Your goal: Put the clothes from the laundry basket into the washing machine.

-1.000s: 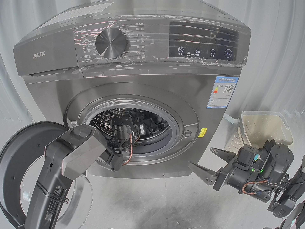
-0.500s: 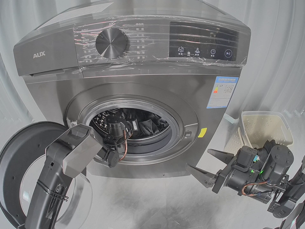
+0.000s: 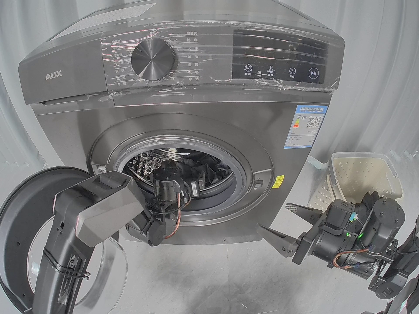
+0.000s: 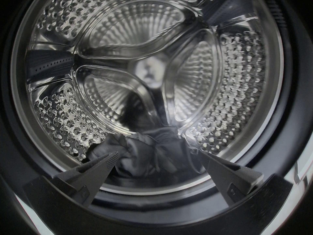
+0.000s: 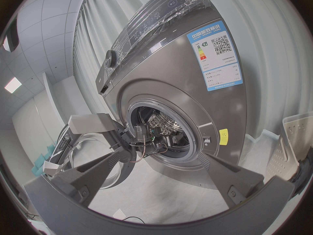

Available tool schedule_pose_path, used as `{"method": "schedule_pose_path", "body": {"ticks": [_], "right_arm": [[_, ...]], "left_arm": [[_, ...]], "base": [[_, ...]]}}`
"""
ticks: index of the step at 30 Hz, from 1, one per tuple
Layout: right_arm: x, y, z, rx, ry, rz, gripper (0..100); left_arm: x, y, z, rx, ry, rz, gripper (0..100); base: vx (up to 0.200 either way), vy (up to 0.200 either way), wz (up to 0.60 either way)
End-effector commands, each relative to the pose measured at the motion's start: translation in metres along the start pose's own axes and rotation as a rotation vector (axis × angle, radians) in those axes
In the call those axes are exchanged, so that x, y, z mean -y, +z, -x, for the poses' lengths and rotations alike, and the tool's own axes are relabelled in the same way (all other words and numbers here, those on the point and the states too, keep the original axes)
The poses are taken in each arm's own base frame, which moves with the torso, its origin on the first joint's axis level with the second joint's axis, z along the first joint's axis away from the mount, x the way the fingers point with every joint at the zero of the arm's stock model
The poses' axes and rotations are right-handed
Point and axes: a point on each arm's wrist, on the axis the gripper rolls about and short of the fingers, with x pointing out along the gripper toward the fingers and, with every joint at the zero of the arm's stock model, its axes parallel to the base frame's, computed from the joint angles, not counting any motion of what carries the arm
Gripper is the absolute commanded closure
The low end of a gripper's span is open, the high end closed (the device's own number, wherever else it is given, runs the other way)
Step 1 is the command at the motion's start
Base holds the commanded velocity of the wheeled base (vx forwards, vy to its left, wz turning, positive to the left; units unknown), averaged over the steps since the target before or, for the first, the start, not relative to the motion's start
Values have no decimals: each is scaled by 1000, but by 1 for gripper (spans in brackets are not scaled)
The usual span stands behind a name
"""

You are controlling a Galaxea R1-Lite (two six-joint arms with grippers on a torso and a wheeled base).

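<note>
Left arm point(image 3: 98, 208) is chunky angular grey shells, with black straps point(image 3: 65, 267) round the lower link and a coppery cable point(image 3: 178, 214) looping off a black wrist. Right arm point(image 3: 371, 236) is all black cylinders plus a tiny green light point(image 3: 348, 233). The left gripper point(image 4: 158, 154) and right gripper point(image 3: 273, 216) both have dark grey tapered fingers point(image 5: 94, 173) with gritty tips and a screw point(image 5: 232, 192) near each base.

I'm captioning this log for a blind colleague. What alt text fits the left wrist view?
Dark clothes lie bunched at the bottom of the washing machine's steel drum. The left gripper, at the door opening, points in with fingers open, holding nothing.
</note>
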Motion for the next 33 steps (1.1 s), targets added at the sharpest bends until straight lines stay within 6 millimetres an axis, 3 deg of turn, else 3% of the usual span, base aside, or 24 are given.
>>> {"method": "schedule_pose_path", "body": {"ticks": [1, 2, 3, 9, 11, 12, 14, 23, 27, 29, 33], "right_arm": [[-1, 2, 3, 7, 5, 1, 0], [-1, 2, 3, 7, 5, 1, 0], [-1, 1, 3, 5, 5, 1, 0], [-2, 1, 4, 2, 7, 2, 0], [-2, 1, 5, 5, 8, 2, 0], [-2, 3, 7, 11, 9, 6, 0], [-3, 5, 10, 18, 11, 7, 0], [1, 13, 35, 62, -40, 6, 0], [10, 18, 56, 92, -96, 3, 0], [19, 30, 69, 167, -158, 5, 0], [26, 39, 79, 231, -207, 19, 0]], "left_arm": [[28, 27, 51, -4, -83, -5, 0], [28, 27, 51, -4, -83, -5, 0], [36, 25, 71, -11, -119, -9, 0], [47, 17, 125, -55, -199, -33, 0], [48, 18, 133, -55, -210, -33, 0], [48, 23, 151, -52, -235, -32, 0], [46, 31, 169, -42, -253, -28, 0], [25, 96, 235, 108, -306, 66, 0], [18, 106, 252, 132, -317, 83, 0], [13, 107, 267, 125, -331, 89, 0], [10, 113, 276, 148, -327, 96, 0]], "base": [[0, 0, 0], [0, 0, 0], [0, 0, 0], [0, 0, 0], [0, 0, 0], [0, 0, 0], [0, 0, 0], [0, 0, 0], [0, 0, 0], [0, 0, 0], [0, 0, 0]]}}
